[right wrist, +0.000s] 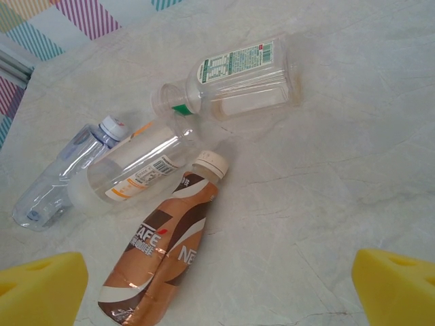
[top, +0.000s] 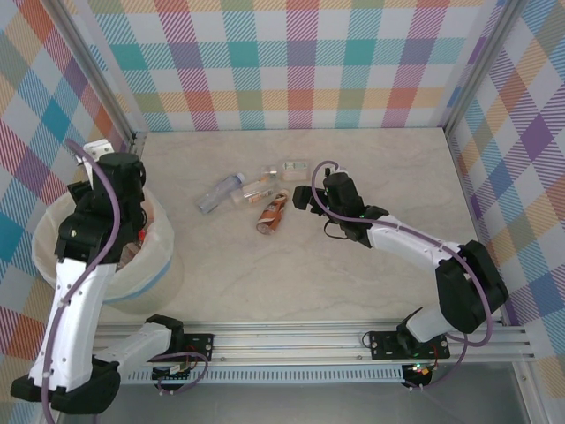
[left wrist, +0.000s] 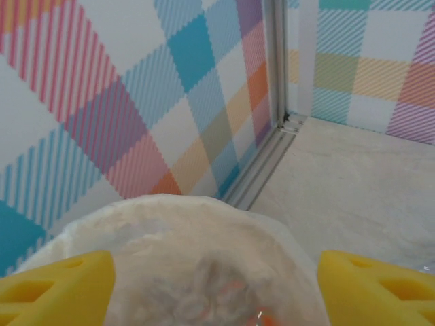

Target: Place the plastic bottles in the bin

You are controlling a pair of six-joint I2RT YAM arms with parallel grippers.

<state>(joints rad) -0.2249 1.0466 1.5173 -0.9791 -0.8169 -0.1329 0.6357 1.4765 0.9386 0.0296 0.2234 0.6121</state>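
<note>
Right gripper (right wrist: 217, 292), fingers apart, hovers near the brown-sleeved plastic coffee bottle (right wrist: 163, 251). It should straddle the bottle's waist crosswise before closing. Left gripper (left wrist: 217, 288) hangs apart over the white-bagged round bin (top: 154, 269).

Between my right jaws, spread wide, bare surface (right wrist: 326, 204) lay free on the brown coffee bottle's (right wrist: 163, 251) right. On its left the orange-labelled bottle (right wrist: 136, 173) and the pale blue bottle (right wrist: 58, 183) crowded side by side, with no gap for a finger. The green-labelled bottle (right wrist: 234, 81) blocked the far side. Below my spread left jaws the bin (left wrist: 170, 210) gaped unobstructed, with the checked wall (left wrist: 102, 102) and corner post (left wrist: 275, 68) close behind.
</note>
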